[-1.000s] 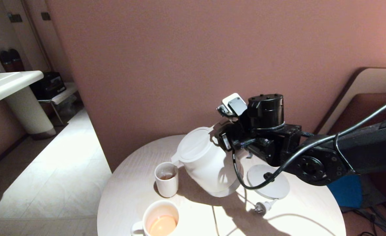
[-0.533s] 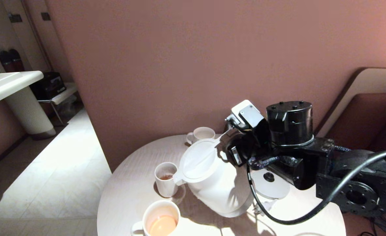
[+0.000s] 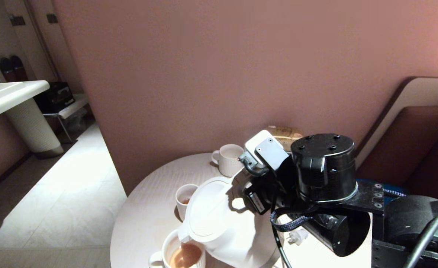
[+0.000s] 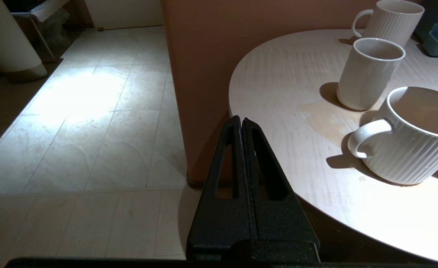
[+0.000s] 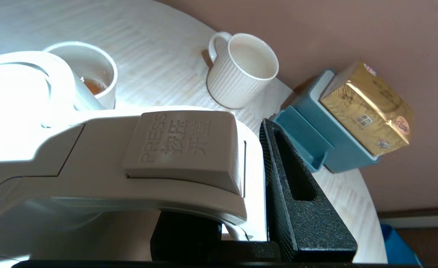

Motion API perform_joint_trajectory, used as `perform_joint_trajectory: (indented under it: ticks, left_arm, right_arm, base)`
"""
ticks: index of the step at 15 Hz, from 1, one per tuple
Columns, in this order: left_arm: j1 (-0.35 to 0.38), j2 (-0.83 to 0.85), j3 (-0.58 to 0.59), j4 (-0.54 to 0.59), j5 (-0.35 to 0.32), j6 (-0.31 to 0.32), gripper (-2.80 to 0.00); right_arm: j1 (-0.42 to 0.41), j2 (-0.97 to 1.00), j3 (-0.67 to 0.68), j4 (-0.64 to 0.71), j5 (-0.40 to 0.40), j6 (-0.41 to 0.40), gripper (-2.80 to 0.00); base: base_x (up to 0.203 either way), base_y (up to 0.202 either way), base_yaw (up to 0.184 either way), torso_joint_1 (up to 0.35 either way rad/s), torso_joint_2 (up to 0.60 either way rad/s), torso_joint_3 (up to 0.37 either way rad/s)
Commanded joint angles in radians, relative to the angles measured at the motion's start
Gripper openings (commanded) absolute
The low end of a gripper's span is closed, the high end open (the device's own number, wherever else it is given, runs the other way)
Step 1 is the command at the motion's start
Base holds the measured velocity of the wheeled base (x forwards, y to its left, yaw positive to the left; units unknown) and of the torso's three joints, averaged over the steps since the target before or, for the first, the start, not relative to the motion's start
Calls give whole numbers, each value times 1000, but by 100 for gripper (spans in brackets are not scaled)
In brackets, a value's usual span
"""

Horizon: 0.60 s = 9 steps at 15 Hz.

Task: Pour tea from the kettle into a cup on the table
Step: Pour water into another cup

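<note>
The right gripper pinched the kettle handle; the left gripper was pressed together. The half-full mug still had room below its rim.

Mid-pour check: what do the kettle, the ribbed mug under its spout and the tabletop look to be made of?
The kettle, held by the right gripper, looks like matte white moulded plastic: seams and an embossed PRESS button show. The ribbed mug is probably glazed ceramic, with a smooth rim and fluted wall. The table shows pale wood grain, possibly laminate. The left gripper idles beside the table.
</note>
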Motion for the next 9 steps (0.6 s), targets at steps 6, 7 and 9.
perform_joint_trajectory:
  ticks: [6,7,9]
  left_arm:
    - [0,1,0,-1,0,0,-280]
    - [0,1,0,1,0,0,-280]
    - [0,1,0,1,0,0,-280]
  right_arm:
    - [11,26,-25,0,-9,-90,-280]
    - [11,27,-33,1,-9,-100,-280]
    - [11,34,-41,1,-9,-122,-280]
  base:
    - [0,0,0,0,0,0]
    - [0,0,0,0,0,0]
    - [0,0,0,0,0,0]
